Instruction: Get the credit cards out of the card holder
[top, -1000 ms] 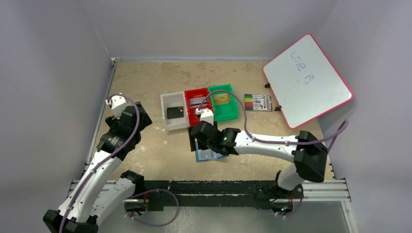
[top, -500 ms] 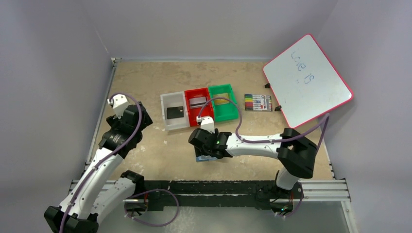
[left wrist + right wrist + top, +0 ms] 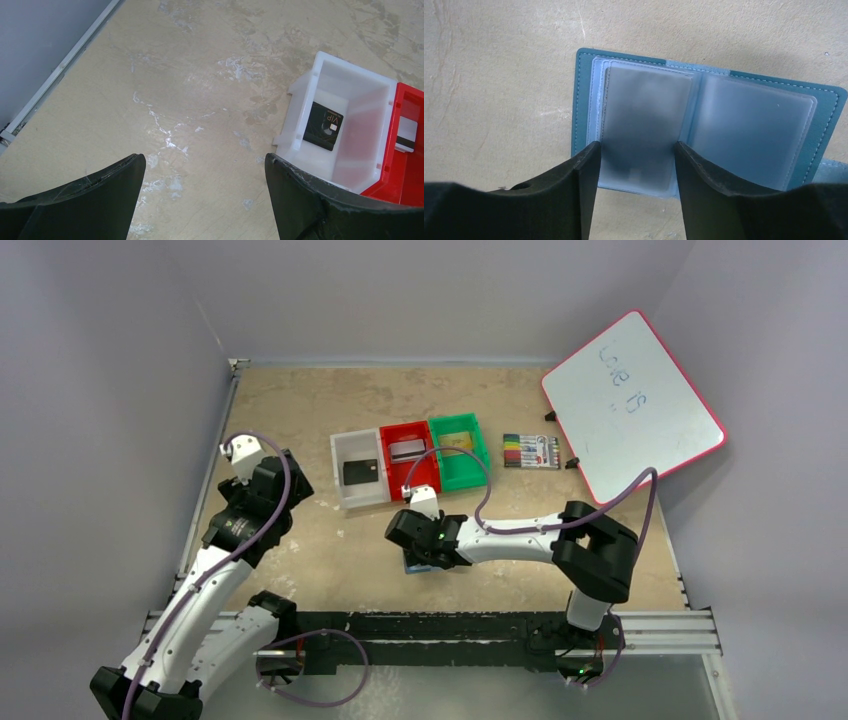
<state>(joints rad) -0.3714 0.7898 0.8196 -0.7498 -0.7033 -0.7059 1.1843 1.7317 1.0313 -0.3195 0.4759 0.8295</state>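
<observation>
open teal-blue folding card holder (image 3: 709, 117) lies flat on the tan tabletop (image 3: 499, 75), about mid-table, pale clear pockets facing up. dark credit card (image 3: 639, 125) sits in the left pocket, blurred behind the frosted film. right pocket looks empty

right gripper (image 3: 636, 150) is down over it, jaws roughly half apart, one finger on each side of that left pocket, nothing clamped as far as I can see. left gripper (image 3: 204, 160) hangs wide over bare table beside the white plastic bin (image 3: 300, 125), holding nothing. a black card (image 3: 327, 126) already lies in that bin

handling, my read: the card is light, stiff and slick, the pocket film soft and clingy. holder weighs next to nothing, so it will likely slide or lift along with the card. best hold is the card's thin edge at the pocket mouth, without pinching the film. can't tell which side the mouth is on. pin the teal cover with the left arm if it drags
</observation>
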